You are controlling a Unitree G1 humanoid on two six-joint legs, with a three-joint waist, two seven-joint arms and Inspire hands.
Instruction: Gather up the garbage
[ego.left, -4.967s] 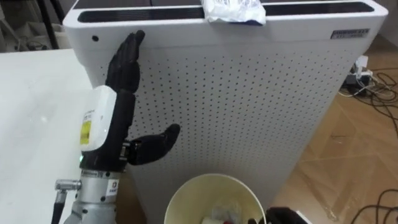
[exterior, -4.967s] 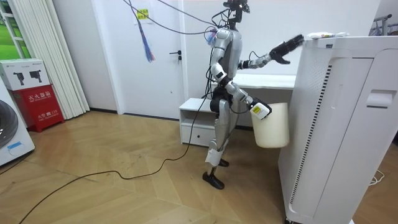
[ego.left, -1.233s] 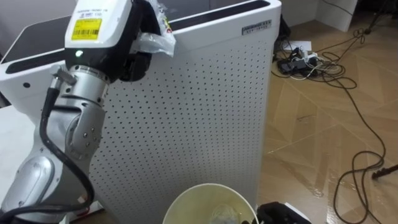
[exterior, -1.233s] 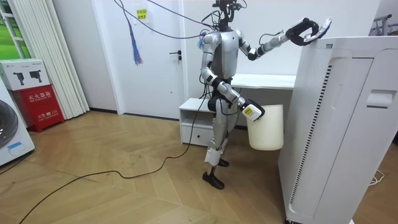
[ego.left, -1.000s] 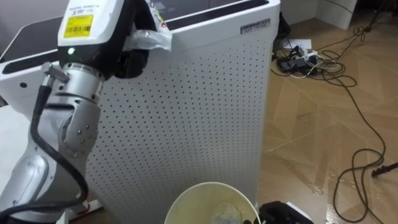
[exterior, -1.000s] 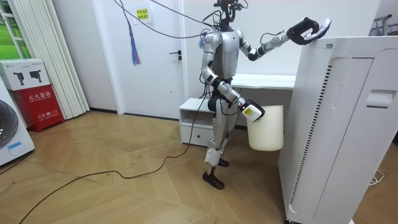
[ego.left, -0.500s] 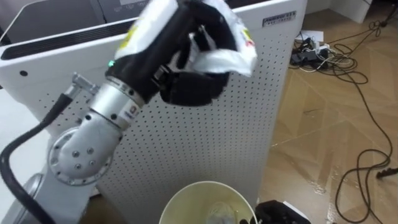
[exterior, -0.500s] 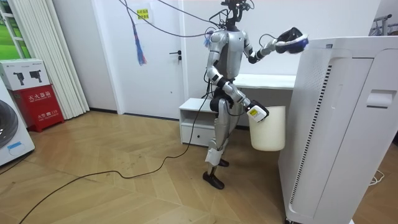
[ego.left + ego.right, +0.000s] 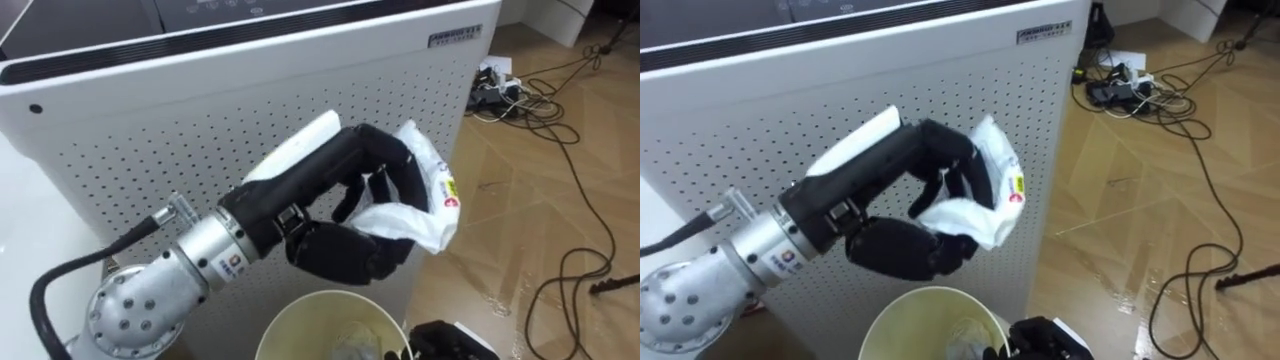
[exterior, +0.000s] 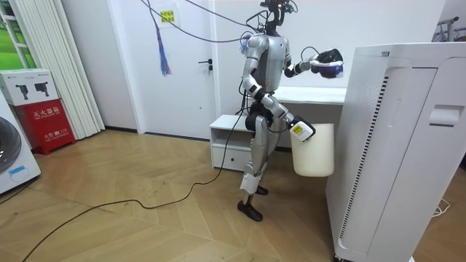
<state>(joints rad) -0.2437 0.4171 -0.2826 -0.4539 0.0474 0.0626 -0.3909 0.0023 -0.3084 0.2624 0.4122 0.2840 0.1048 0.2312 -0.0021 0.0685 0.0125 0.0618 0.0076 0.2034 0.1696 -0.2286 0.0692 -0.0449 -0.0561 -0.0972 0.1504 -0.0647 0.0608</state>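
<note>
The left hand [image 9: 345,250] has come down off the top of the white perforated appliance [image 9: 200,110], where it was a moment ago. It now hangs in front of the appliance's dotted face with the garbage [image 9: 420,205], a crumpled white wrapper, clamped between its curled fingers and thumb. The room view agrees: the arm has dropped and drawn back toward the body. That puts the pick itself behind us. The wrapper is off the appliance and in the hand, and the cream bin [image 9: 300,305] sits directly below the hand with its open mouth up, so what remains is likely the release. The wrapper looks to hang nearer the bin's far rim than its middle, so a small pull back toward the body might be wise before letting go.

The right hand [image 10: 300,131] is low at the bin's side, carrying it off the floor; how it grips I cannot tell. Something pale lies inside the bin, possibly more rubbish, though it is hard to read.

Behind the hand stands the white appliance [image 10: 313,93], and beyond the hand to its right are the wooden floor [image 9: 540,200] and a tangle of cables [image 9: 520,75]. A low white cabinet [image 10: 229,142], a door [image 10: 191,65] and a red box [image 10: 40,109] line the wall.
</note>
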